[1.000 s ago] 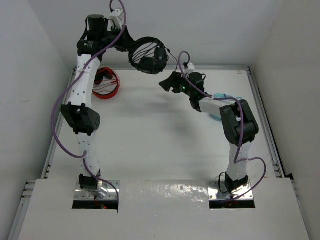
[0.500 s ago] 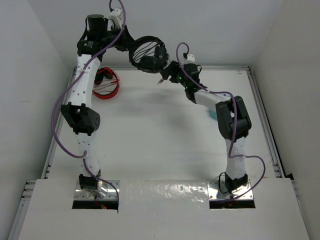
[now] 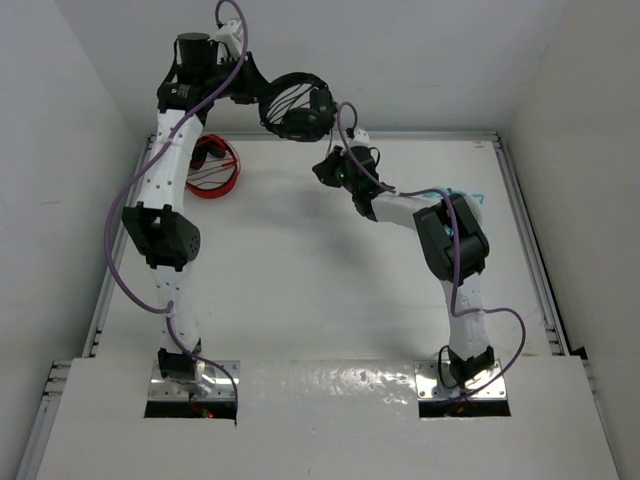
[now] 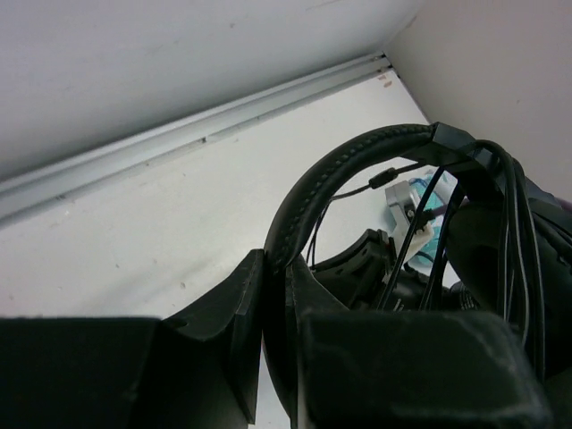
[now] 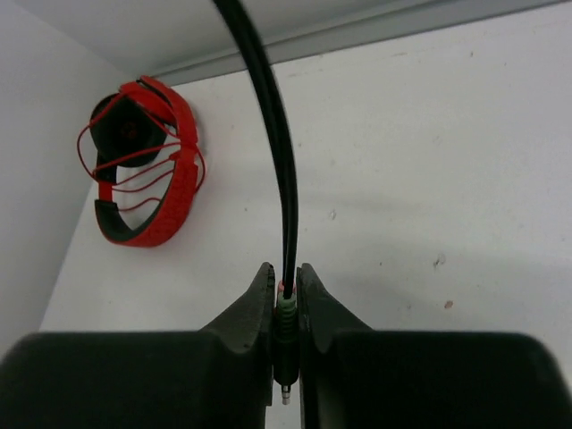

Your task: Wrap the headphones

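Note:
The black headphones (image 3: 296, 106) hang in the air above the table's far edge. My left gripper (image 3: 252, 92) is shut on their padded headband (image 4: 353, 161), which stands pinched between the two fingers (image 4: 243, 295). Thin cable strands (image 4: 511, 234) run across the band and earcup. Just below and right of the headphones, my right gripper (image 3: 326, 170) is shut on the cable's plug (image 5: 285, 315). The plug's metal tip pokes out behind the fingertips, and the black cable (image 5: 268, 107) rises up out of the right wrist view.
Red headphones (image 3: 212, 167) lie on the table at the far left, also seen in the right wrist view (image 5: 143, 170). A teal and white object (image 4: 418, 204) shows through the black headband's arch. White walls close in the back and both sides.
My right gripper swung left to under the headphones and closed on the cable's plug; it was open before. The left gripper kept its hold on the headband, almost still.

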Tool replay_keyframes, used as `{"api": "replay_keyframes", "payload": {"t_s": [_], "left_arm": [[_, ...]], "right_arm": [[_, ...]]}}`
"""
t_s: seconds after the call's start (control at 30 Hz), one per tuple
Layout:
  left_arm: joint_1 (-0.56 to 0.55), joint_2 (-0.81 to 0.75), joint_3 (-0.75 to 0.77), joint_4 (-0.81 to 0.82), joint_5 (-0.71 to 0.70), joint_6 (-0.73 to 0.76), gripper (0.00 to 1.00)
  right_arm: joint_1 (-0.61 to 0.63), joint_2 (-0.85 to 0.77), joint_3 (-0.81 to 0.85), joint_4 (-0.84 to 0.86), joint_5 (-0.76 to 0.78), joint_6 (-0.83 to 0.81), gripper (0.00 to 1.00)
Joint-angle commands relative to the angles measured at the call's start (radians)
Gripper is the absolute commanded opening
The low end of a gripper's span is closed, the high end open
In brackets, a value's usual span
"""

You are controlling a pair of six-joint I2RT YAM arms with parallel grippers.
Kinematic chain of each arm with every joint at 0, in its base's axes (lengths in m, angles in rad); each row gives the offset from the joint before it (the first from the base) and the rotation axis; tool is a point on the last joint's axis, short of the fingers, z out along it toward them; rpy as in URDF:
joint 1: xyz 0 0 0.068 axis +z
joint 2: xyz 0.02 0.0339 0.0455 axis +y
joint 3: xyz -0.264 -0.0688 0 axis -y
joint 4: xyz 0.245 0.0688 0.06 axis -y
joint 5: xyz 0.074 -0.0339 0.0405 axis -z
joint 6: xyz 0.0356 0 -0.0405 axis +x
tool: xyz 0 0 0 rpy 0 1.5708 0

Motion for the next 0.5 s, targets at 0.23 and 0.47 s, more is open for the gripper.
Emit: {"api": "replay_keyframes", "payload": {"t_s": [0.23,0.47], "left_arm": [[0.022,-0.044,-0.114,0.148,-0.06,-0.325,0.0],[0.027,-0.033,-0.193,0.162,-0.144,-0.492,0.0]], "right_arm": [[0.041,-0.154,-0.068,0.061,0.09,-0.142,0.0],[0.162,-0.248,-0.152,0.037,0.083,-0.26,0.0]]}}
